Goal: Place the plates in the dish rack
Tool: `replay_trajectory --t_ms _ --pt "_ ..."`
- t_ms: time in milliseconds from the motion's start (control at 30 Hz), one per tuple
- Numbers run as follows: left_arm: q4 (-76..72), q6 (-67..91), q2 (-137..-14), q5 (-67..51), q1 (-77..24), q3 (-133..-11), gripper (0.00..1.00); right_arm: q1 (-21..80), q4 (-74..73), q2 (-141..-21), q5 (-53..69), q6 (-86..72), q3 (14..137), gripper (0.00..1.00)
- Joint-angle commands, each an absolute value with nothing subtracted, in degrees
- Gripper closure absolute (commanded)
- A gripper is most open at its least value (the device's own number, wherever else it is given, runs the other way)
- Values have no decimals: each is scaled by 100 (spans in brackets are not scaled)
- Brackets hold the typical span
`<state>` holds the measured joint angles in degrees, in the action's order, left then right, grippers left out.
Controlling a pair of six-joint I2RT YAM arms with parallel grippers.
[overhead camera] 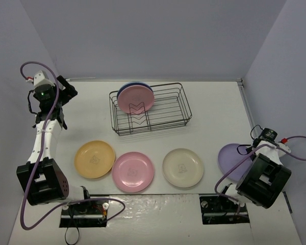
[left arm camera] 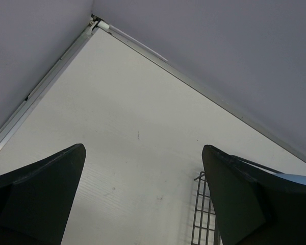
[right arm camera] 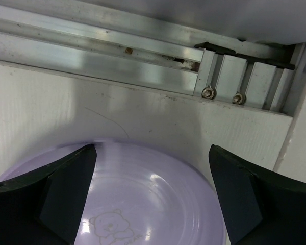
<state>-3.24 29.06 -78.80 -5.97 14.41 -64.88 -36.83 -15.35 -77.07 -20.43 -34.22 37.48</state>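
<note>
My right pincer [right arm camera: 152,150] is spread wide, gripping nothing, its two fingers poised over the right edge of the purple plate [right arm camera: 158,204]. That plate lies flat at the near right of the table [overhead camera: 214,112], close to the aluminium rail [right arm camera: 117,56] along the table's right edge. My left pincer [left arm camera: 144,149] is also released and empty, hanging over bare table near the far left corner, with the dish rack [overhead camera: 168,109] just to its right. The rack sits at the far middle. In its left end the racked pink plate [overhead camera: 137,99] stands on edge, with the blue plate [overhead camera: 123,91] directly behind it. Nearer to me, three plates lie flat in a row: the yellow-orange plate [overhead camera: 94,159], the loose pink plate [overhead camera: 133,171] and the cream plate [overhead camera: 183,167].
</note>
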Motion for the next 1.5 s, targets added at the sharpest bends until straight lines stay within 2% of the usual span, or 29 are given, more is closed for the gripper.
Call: replay_trajectory --t_ms 0,133,200,367,400,500,567,633,733,1000,1233,1333,1467 --pt "-853 2962 -7796 -677 1468 -6820 3 -3748 -1306 -7586 -1708 -3580 3579 12" --pt "-870 2962 -7760 -650 1468 -6820 3 -3744 -1202 -7584 -1053 -3684 3418 14" --pt "-875 2962 -7743 -656 1464 -6817 3 -3753 -1015 -7512 -913 -3768 3287 18" --pt "-857 2942 -7683 -652 1468 -6800 3 -3747 -748 -7383 -614 -3861 3064 44" --pt "-840 2934 -7660 -629 1468 -6794 3 -3753 -687 -7383 -581 -3861 2996 53" --pt "-786 2916 -7586 -589 1468 -6791 3 -3744 -503 -7392 -422 -3775 2884 70" --pt "-758 2909 -7529 -589 1468 -6776 3 -3744 -410 -7371 -259 -3690 2848 78" --pt "-690 2918 -7428 -589 1468 -6746 3 -3734 -334 -7264 -82 -3536 2863 90" --pt "-617 2919 -7287 -590 1467 -6678 3 -3716 -351 -6898 -110 -3288 2985 100" --pt "-299 3009 -6741 -589 1457 -6361 3 -3323 -518 -5533 -130 -2583 3841 100" --pt "170 3050 -6140 -577 1450 -6048 3 -1491 -329 -5055 -963 -1745 5001 100" --pt "536 3085 -5944 -585 1448 -5919 3 -693 482 -5027 -1253 -1017 5422 100" --pt "568 3122 -5767 -620 1441 -5673 3 481 1856 -5106 -845 326 5407 100"
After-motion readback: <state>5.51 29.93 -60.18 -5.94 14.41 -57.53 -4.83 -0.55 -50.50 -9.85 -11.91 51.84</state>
